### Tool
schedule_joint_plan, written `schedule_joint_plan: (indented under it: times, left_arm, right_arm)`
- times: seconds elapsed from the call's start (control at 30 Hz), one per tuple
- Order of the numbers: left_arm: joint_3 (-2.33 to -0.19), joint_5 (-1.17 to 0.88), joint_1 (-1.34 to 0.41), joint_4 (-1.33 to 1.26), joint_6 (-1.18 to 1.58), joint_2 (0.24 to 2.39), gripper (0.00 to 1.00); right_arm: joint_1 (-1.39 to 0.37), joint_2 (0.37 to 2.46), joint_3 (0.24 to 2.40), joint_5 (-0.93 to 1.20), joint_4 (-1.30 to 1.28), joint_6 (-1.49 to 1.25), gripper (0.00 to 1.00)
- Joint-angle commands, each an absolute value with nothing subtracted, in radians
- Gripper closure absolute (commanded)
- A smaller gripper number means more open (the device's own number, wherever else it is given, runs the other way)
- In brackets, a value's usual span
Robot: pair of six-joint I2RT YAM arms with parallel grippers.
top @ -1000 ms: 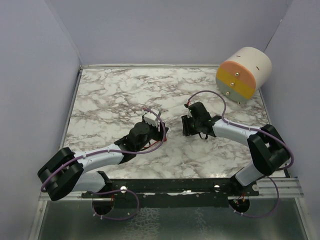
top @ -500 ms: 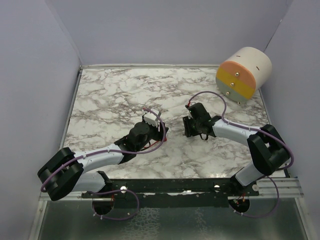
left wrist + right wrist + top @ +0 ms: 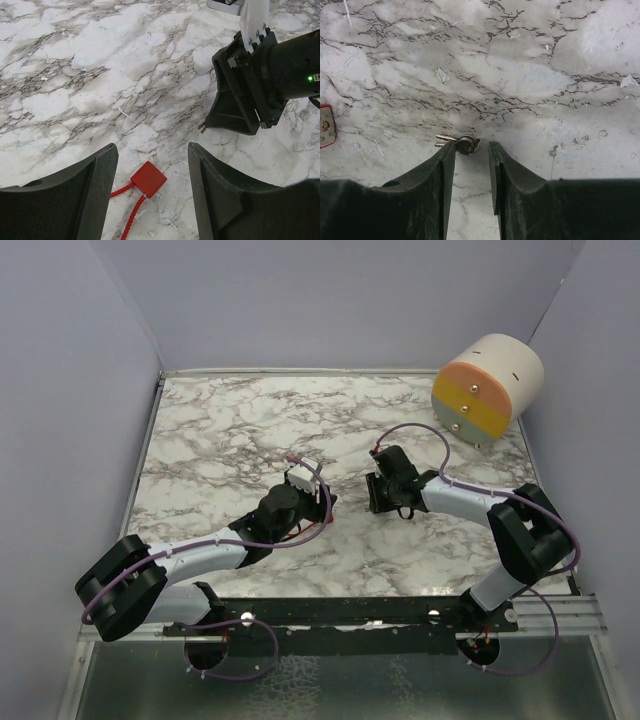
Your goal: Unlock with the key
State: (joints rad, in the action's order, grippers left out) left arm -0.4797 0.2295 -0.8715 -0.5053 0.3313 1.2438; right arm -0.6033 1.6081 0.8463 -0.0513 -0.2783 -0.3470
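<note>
My right gripper (image 3: 471, 148) is narrowly parted and clamps nothing. At its tips the keys (image 3: 462, 144) lie flat on the marble table (image 3: 530, 75): two small metal ones on one ring, blades pointing left, long axis crosswise to my fingers. My left gripper (image 3: 151, 150) gapes wide, with one red lock (image 3: 148, 179) lying below its fingers, touching neither. Far right stands one banded drum (image 3: 487, 388).
</note>
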Motion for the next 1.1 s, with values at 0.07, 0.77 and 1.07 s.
schedule_joint_plan:
  times: [0.07,0.77,1.07]
  left_arm:
    - [-0.471,0.252,-0.867,-0.517,0.333,1.229,0.39]
    - [-0.466,0.213,-0.868,-0.525,0.351,1.247,0.41]
    - [-0.479,0.143,-0.868,-0.572,0.345,1.266,0.41]
  right_arm:
    - [-0.612,1.635,0.868,-0.051,-0.265,-0.379,0.72]
    - [-0.611,1.442,0.773,-0.074,-0.139,-0.399,0.99]
    - [-0.612,1.256,0.743,-0.073,-0.100,-0.396,0.99]
